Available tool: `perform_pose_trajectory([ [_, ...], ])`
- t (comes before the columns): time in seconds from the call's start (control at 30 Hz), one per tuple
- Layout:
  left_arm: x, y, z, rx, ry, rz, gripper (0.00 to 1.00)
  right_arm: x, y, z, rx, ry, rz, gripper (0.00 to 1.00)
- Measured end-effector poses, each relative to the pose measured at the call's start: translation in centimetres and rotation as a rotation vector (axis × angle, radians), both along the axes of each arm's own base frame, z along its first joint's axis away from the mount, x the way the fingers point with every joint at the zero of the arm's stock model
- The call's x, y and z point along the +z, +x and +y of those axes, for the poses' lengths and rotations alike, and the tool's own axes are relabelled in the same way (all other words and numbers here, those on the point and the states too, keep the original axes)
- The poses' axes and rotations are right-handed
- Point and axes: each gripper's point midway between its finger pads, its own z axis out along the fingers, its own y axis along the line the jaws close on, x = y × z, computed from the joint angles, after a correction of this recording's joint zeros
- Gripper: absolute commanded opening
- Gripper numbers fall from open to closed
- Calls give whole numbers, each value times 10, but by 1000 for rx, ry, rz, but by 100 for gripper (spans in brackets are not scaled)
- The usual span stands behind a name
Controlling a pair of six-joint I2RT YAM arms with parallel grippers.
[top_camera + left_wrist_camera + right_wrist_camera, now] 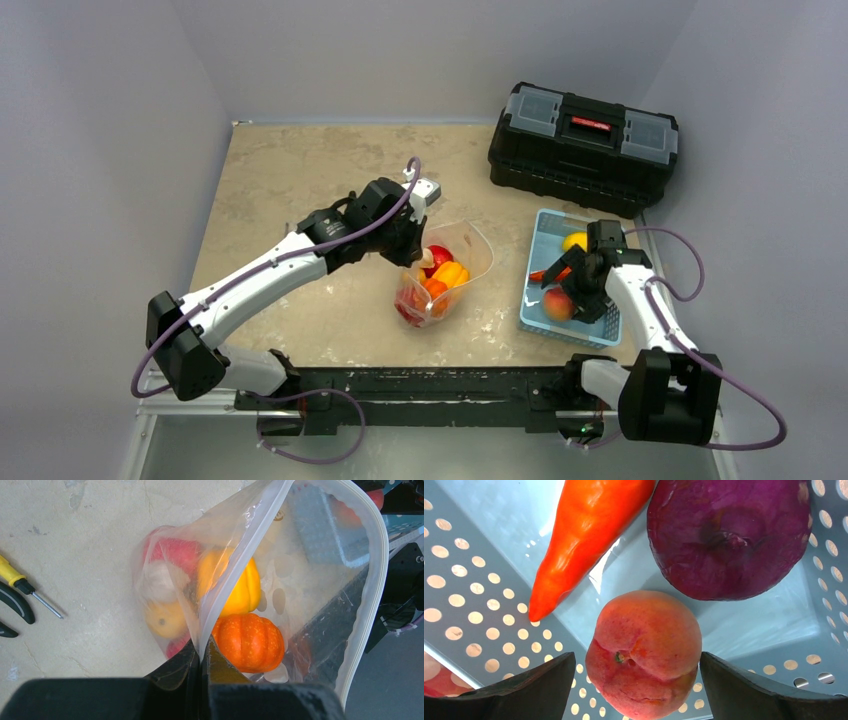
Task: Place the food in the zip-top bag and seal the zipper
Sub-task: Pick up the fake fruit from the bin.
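While the left gripper (202,649) pinches the zip-top bag (320,605) rim, peach (644,645) between spread fingers of the right gripper (637,662)

Open zip-top bag (320,580), food (248,641) inside, perhaps five

The left fingers (172,675) are matte black wedges that taper to thin tips. The right fingers (524,690) are dark grey with rounded edges. Just behind the left fingers sits a small white-grey block (426,190). Further back, the left arm (262,272) and right arm (640,300) are built alike, with smooth white shells on the long links, rounded black joint housings, and a boxy black base farthest from the fingers. A thin lilac cable (140,372) loops loosely along each arm.
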Motion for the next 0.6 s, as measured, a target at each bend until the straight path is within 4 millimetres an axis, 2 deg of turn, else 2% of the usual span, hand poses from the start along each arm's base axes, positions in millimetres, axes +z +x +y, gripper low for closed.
perform_pose_trajectory([
  [0.2, -1, 0, 0, 0, 2, 2, 0, 1, -1, 0, 23, -2, -7, 83],
  [0.4, -4, 1, -1, 0, 9, 8, 0, 8, 11, -2, -3, -11, -77, 82],
  [0.53, -6, 1, -1, -1, 13, 14, 0, 0, 14, -1, -24, -5, -93, 83],
  [0.6, -7, 1, -2, -2, 13, 15, 0, -7, 11, 0, -30, 1, -79, 80],
])
